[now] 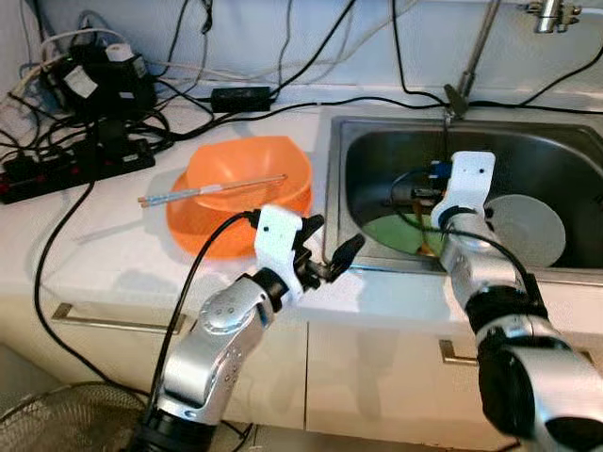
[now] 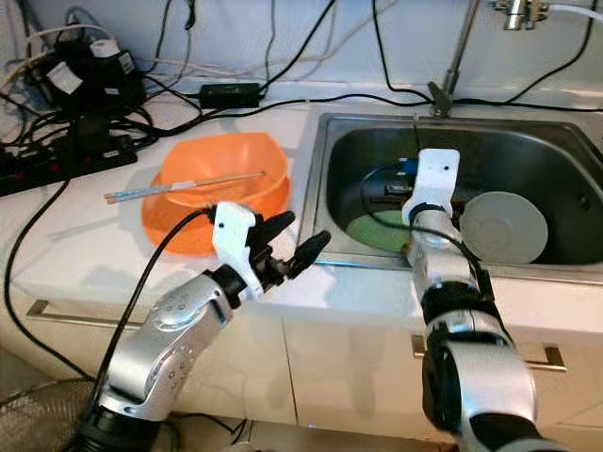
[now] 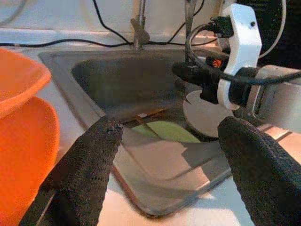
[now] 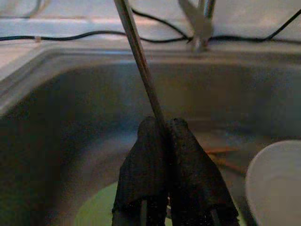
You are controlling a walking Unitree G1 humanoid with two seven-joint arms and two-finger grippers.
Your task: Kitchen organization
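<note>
While the right arm works inside the sink (image 1: 377, 141), the left arm moves over the counter (image 1: 113, 264) edge in front of it.

Sink: steel basin, holds a green plate (image 1: 400, 234) near the front wall and a white plate (image 1: 528, 229) beside it, toward the robot's right. Something thin and orange-brown lies on the basin floor by the white plate; can't tell what.

Counter: two stacked orange bowls (image 1: 247, 184) just left of the sink, chopsticks (image 1: 212, 188) laid across the top rim. Power strips and cables (image 1: 85, 132) at the back left.

Right gripper (image 4: 162, 129): down in the basin above the green plate, fingers pinched fully together on a thin metal rod (image 4: 138, 61), probably a chopstick or utensil handle. It sticks up and away from the fingertips, tilted.

Left gripper (image 1: 328, 254): fingers spread wide, nothing between them, pointed at the sink's front rim.

Step looks like lifting the utensil out of the sink. Advice:
- lift straight up first, clear the sink rim and the faucet stem (image 1: 471, 66) before swinging left
- grip is near one end, so the rod may pivot; move slowly
- watch the wrist cable near the basin wall
- drop-off likely with the chopsticks on the bowls; lay it flat across the rim
</note>
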